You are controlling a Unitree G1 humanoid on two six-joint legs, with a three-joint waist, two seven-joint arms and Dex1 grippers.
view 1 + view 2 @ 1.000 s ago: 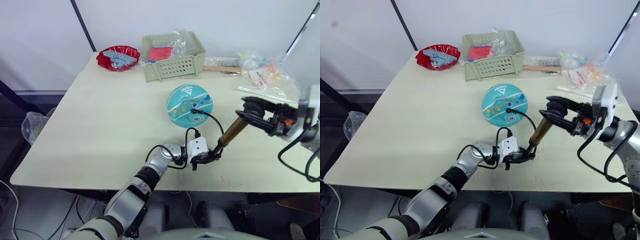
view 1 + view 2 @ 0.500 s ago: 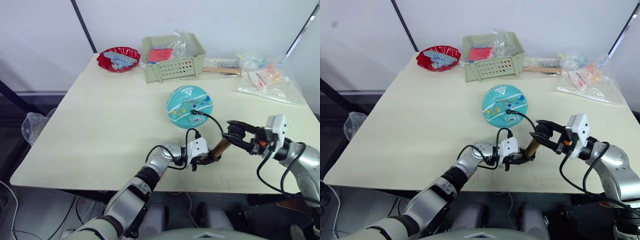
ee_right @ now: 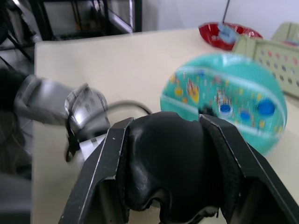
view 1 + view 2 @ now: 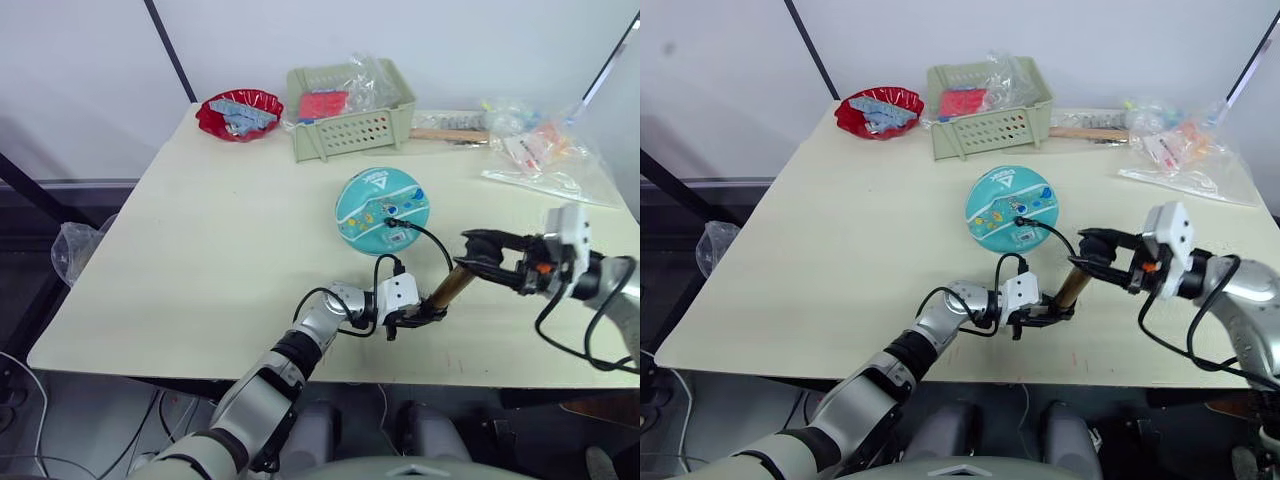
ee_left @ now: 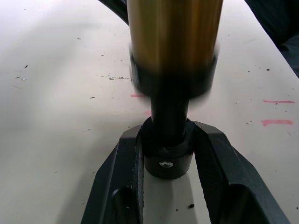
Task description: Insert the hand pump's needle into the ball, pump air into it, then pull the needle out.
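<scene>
Brass-gold hand pump [image 4: 449, 288] tilted over the near middle of the tabletop [image 4: 200, 240], base low and left, handle end raised to the right and slightly far. Left gripper [image 4: 415, 315] pinching the black base cap, jaws pressed on either side of it in the left wrist view. Right gripper [image 4: 487, 265] clamped on the black T-handle [image 3: 163, 163], jaws snug against its sides. Long axis running from one gripper to the other, so the pump stroke likely along that slanted line, right arm driving, left arm bracing the base. Teal ball [image 4: 382, 209] resting on the tabletop just beyond the pump, far of both grippers, nearer the left one. Thin black hose [image 4: 425, 240] looping from the base up to the ball's top; needle itself too small to make out, apparently seated in the ball. Green basket [image 4: 345, 125] and red dish [image 4: 238, 112] side by side at the far edge.
</scene>
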